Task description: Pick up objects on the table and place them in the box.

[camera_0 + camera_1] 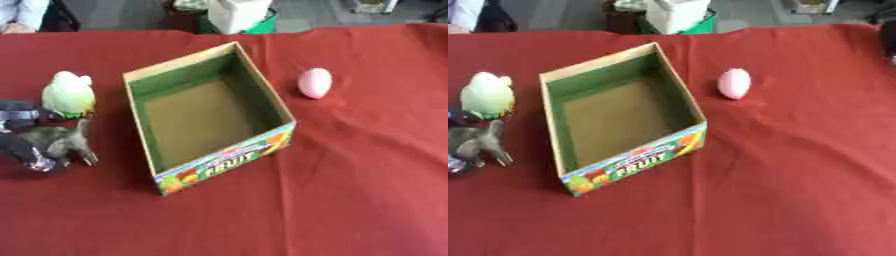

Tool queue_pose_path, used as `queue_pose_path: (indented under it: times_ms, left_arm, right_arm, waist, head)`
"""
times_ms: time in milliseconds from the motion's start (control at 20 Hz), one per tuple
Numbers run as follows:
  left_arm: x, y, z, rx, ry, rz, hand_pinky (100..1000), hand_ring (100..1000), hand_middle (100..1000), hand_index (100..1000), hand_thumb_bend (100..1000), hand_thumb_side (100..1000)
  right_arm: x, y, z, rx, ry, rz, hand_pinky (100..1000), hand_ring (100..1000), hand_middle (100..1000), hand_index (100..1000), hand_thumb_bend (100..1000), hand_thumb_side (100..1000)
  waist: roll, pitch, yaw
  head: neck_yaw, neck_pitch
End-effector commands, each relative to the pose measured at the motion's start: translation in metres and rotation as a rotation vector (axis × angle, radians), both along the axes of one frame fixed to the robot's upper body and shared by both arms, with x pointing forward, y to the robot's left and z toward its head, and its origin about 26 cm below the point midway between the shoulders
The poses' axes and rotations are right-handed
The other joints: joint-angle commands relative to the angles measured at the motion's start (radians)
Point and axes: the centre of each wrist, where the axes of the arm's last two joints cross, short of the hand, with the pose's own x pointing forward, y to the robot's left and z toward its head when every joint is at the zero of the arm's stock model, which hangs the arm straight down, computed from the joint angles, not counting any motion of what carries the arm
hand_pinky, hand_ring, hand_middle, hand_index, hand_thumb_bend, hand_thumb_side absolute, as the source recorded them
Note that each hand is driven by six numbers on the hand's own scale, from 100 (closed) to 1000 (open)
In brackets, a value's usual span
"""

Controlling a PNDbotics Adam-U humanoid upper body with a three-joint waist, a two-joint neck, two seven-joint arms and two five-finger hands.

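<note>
An open cardboard box [140,75] with a green lining and a "FRUIT" label on its front stands in the middle of the red table; it looks empty inside. A pink egg-shaped object [315,82] lies to the right of the box. Left of the box sits a pale green and white toy [69,93]. In front of that toy is a grey animal toy [59,142]. My left hand [22,150] comes in at the left edge, its dark fingers spread open round the grey toy's rear. My right hand just shows at the upper right edge.
The red cloth [350,190] covers the whole table. Beyond the far edge stand a white bag [236,14] and green items. A person's sleeve [17,15] shows at the far left. My dark right hand sits at the upper right edge.
</note>
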Motion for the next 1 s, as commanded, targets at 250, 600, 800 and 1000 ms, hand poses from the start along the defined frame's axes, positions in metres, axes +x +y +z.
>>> queue_pose_path:
  times_ms: [250, 600, 800, 1000]
  left_arm:
    - [0.002, 0.012, 0.015, 0.062, -0.028, -0.029, 926, 898, 935, 1000, 347, 397]
    - [0.004, 0.009, 0.017, 0.062, -0.043, -0.033, 878, 819, 774, 905, 296, 376]
    - [0.004, 0.005, 0.021, 0.054, -0.061, -0.029, 799, 733, 629, 774, 255, 389]
    - [0.003, 0.002, 0.024, 0.04, -0.072, -0.023, 717, 642, 533, 614, 177, 387]
  right_arm:
    - [-0.002, 0.001, 0.009, -0.007, -0.021, 0.011, 683, 840, 834, 890, 280, 1000]
    - [-0.002, 0.001, 0.008, -0.001, -0.017, 0.01, 684, 841, 833, 891, 273, 1000]
    - [-0.002, 0.001, 0.007, 0.0, -0.016, 0.007, 685, 841, 833, 891, 268, 1000]
    - [-0.003, 0.001, 0.006, 0.002, -0.014, 0.002, 686, 841, 833, 891, 266, 1000]
  waist:
    - [-0.002, -0.016, -0.001]
    - [-0.004, -0.013, -0.004]
    - [-0.004, -0.011, -0.005]
    - [-0.005, -0.009, -0.005]
  head:
    - [0.006, -0.011]
    - [0.007, -0.013]
    - [0.008, -0.014]
    - [0.009, -0.015]
